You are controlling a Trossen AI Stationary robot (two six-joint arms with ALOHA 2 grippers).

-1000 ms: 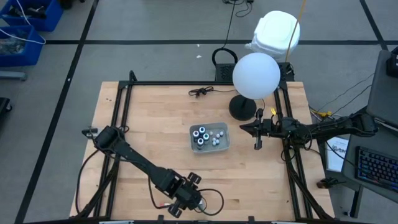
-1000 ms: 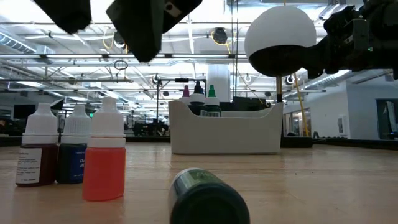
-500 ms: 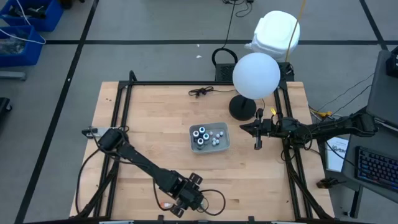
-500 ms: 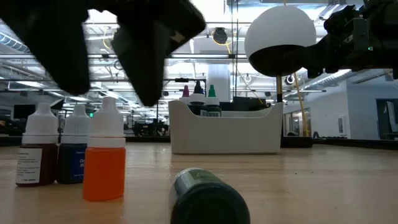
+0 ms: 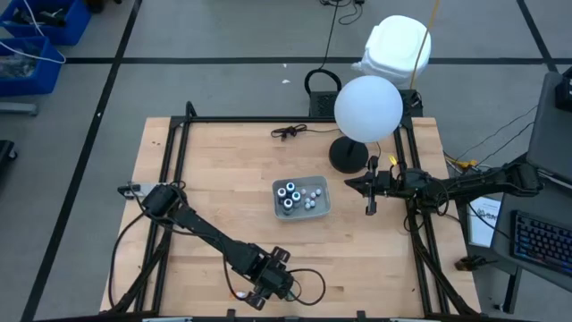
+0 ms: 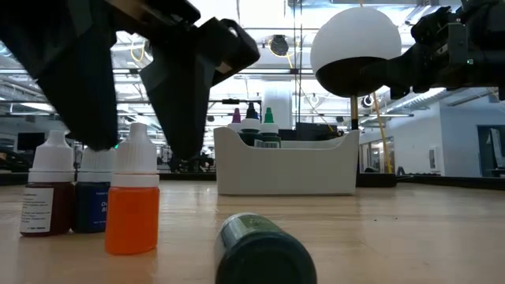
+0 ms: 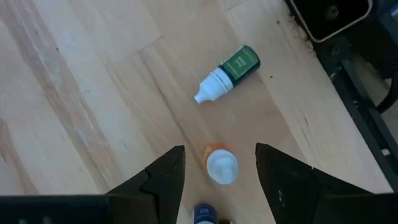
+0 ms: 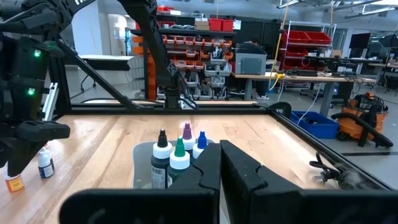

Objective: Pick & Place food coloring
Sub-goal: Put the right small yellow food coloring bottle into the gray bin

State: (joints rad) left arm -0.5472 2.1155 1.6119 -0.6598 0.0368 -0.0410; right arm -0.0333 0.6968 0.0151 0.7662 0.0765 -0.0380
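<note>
Two arms appeared in the high view: left gripper (image 5: 262,288) low at the table's (image 5: 223,179) near edge; right gripper (image 5: 371,204) idle, fingers closed, beside the grey tray (image 5: 320,207) w/ bottles.
Low view: left fingers (image 6: 181,102) spread wide, hanging either side of the orange bottle (image 6: 132,203), gripping nothing; red bottle (image 6: 46,197) and blue bottle (image 6: 93,199) just beside it; green bottle (image 6: 264,251) lay on its side nearer the camera.
Left wrist view: orange bottle's cap sat between the open fingers.
Right wrist view: tray bottles upright, fingers shut.
</note>
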